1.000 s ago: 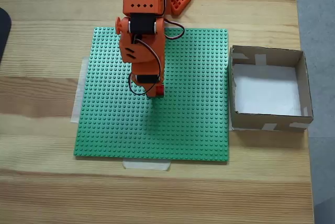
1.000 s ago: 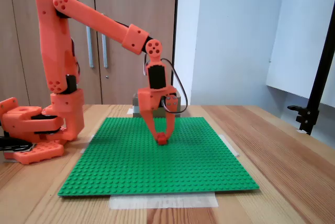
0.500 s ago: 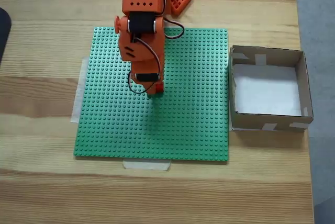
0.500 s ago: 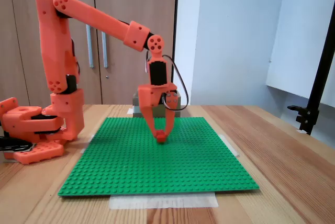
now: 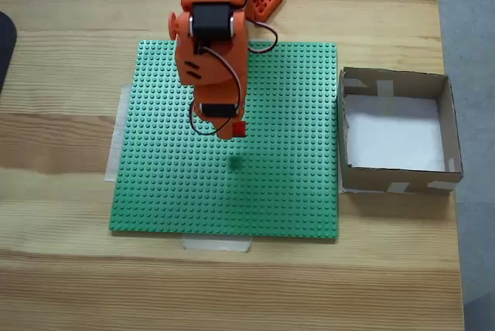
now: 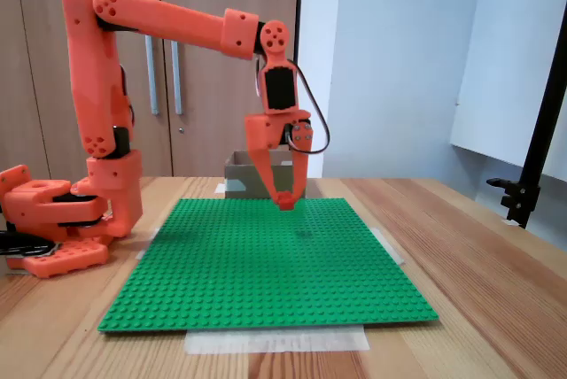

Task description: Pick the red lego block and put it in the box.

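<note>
The pincer is closed down on the red lego block, which sits pinched between its fingertips and hangs clear above the green baseplate; in both fixed views the block touches nothing but the fingers. In a fixed view from above, a small dark shadow lies on the baseplate just below the pincer, toward the near edge. In a fixed view from the side, the fingers point down and taper to the block, with open air between them and the studs underneath.

Above the pincer rises the orange arm, with black cables looping beside the wrist. Its base stands on the wooden desk at the far edge of the baseplate, as seen from above.

The box rests on the desk well to the right of the pincer in the top-down view, just beside the baseplate's right edge, its white bottom bare. From the side, it shows behind the pincer, partly hidden by the fingers.

Pale tape sticks out from under the baseplate's near edge.
</note>
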`<state>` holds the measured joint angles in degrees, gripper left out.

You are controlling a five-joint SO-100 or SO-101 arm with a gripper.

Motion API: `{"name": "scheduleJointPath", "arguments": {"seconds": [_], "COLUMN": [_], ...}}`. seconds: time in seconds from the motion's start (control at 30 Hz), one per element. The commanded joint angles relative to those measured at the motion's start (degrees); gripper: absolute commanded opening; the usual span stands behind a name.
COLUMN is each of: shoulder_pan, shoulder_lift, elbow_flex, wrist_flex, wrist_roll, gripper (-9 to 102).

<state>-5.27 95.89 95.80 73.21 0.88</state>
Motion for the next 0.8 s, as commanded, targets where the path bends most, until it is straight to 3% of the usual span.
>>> {"name": "scheduleJointPath", "arguments": {"seconds": [0.0,0.37,0.77], "shoulder_pan": [-2.2,-11.3,-23.6], "shoulder_lift": [1.1,1.2,2.5], "elbow_flex": [-5.4,-14.9,-17.3], "wrist_flex": [3.1,10.0,10.6], "wrist_roll": [1.2,5.4,8.8], "gripper": [6,6,6]}}
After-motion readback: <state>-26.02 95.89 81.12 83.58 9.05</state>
